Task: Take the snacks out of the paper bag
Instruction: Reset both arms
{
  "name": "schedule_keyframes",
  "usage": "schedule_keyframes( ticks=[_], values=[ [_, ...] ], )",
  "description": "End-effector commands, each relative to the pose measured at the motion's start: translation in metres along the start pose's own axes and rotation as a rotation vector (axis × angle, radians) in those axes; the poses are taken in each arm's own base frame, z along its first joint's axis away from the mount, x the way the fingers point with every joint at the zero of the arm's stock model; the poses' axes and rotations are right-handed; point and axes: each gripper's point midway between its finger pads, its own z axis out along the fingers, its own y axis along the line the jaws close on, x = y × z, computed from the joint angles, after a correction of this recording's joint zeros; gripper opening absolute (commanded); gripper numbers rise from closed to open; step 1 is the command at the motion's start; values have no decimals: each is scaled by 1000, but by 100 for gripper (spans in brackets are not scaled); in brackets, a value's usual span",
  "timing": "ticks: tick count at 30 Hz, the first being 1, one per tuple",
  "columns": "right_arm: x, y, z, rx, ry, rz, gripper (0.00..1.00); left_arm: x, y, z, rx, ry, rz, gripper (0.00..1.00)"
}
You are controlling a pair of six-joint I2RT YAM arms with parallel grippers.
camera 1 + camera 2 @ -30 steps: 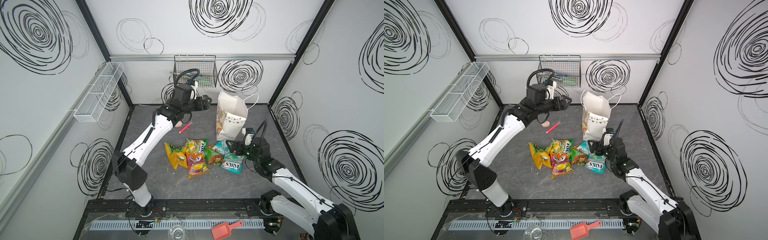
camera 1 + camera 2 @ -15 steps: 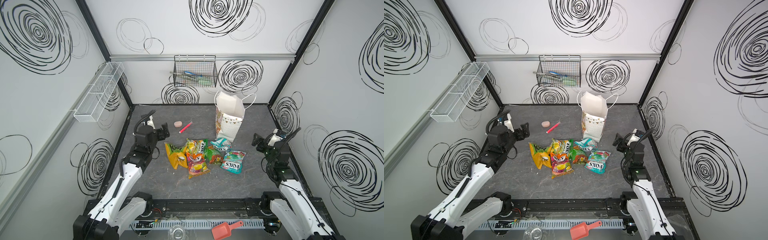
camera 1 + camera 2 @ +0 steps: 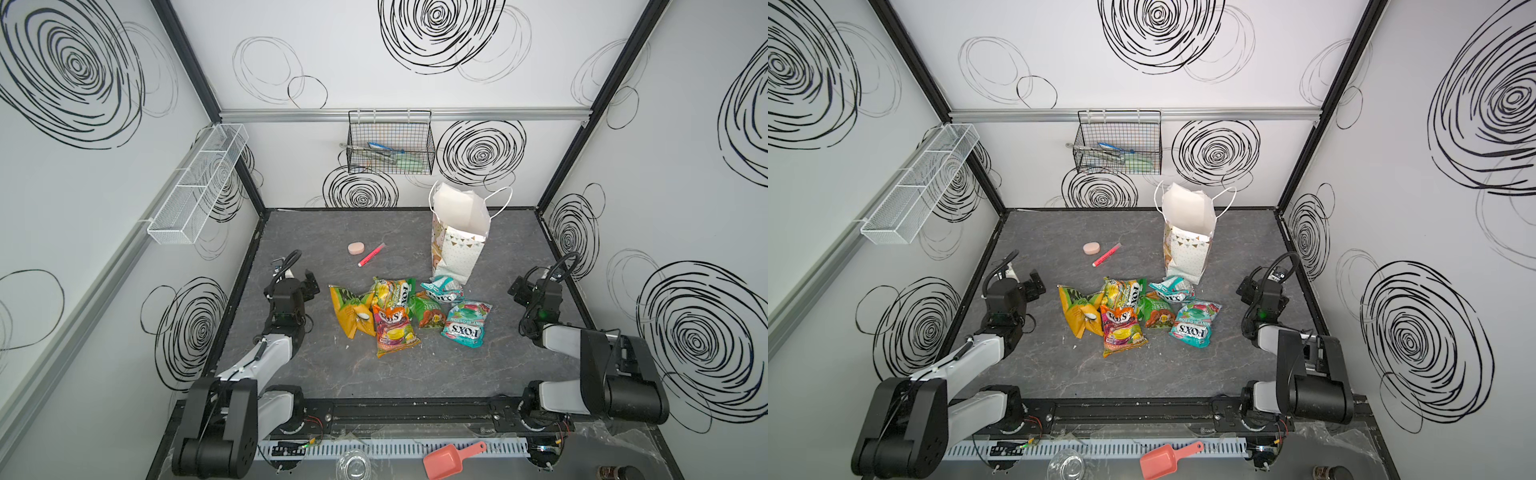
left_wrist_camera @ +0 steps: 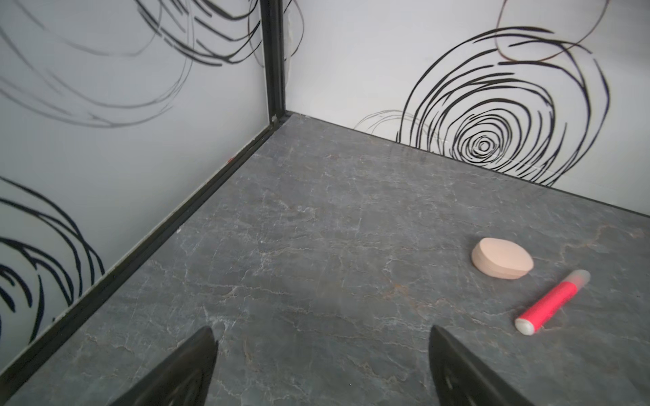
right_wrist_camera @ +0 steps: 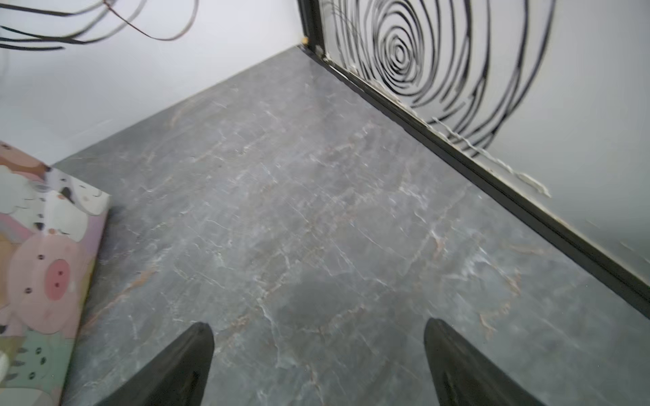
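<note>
Both arms have pulled back from the middle since a second ago. The left hand (image 3: 308, 286) now sits at 9 o'clock and the right hand (image 3: 519, 289) at 3 o'clock, each spread wide and empty in its wrist view. Six snack packets (image 3: 395, 320) lie heaped at the centre of the desk (image 3: 332, 374), the teal FOX'S packet (image 3: 465, 325) among them. The paper bag (image 3: 457, 245) stands upright at 1 o'clock. Its floor is hidden, yet the unloading looks finished.

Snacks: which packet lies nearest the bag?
The smaller teal packet, right at the foot of the bag; the bigger teal one and the rest lie farther toward the front.
</note>
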Motion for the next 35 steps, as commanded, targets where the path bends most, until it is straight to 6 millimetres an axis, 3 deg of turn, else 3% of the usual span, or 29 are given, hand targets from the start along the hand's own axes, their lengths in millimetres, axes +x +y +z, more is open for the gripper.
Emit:
schedule_keyframes(
  ticks=[1,3,6,10,11,13,15,20,24,35],
  values=[
    [-35,34,-5,-109,-160,-66,97,-36,-15,1,176,-197,-89,97],
    [-28,56,-15,-214,-191,-144,98,-39,-19,0,211,-239,-49,96],
    [-30,53,-33,-249,-353,-172,97,-38,-31,-3,292,-273,-5,96],
    [-23,52,-12,-196,-195,-131,97,-30,-59,-25,383,-339,115,96],
    [-27,54,-19,-213,-254,-156,97,-22,-61,-25,368,-330,138,96],
    [-26,55,-24,-224,-283,-186,97,-27,-58,-29,312,-410,134,96],
    [-21,53,-13,-184,-197,-152,97,-18,-58,-16,278,-310,148,96],
    [-23,59,-12,-212,-203,-169,97,-23,-51,-21,237,-357,122,96],
    [-22,60,-13,-216,-201,-171,97,-21,-61,-12,236,-326,163,96],
    [-22,58,-14,-207,-208,-168,97,-21,-61,-13,226,-336,168,96]
  ],
)
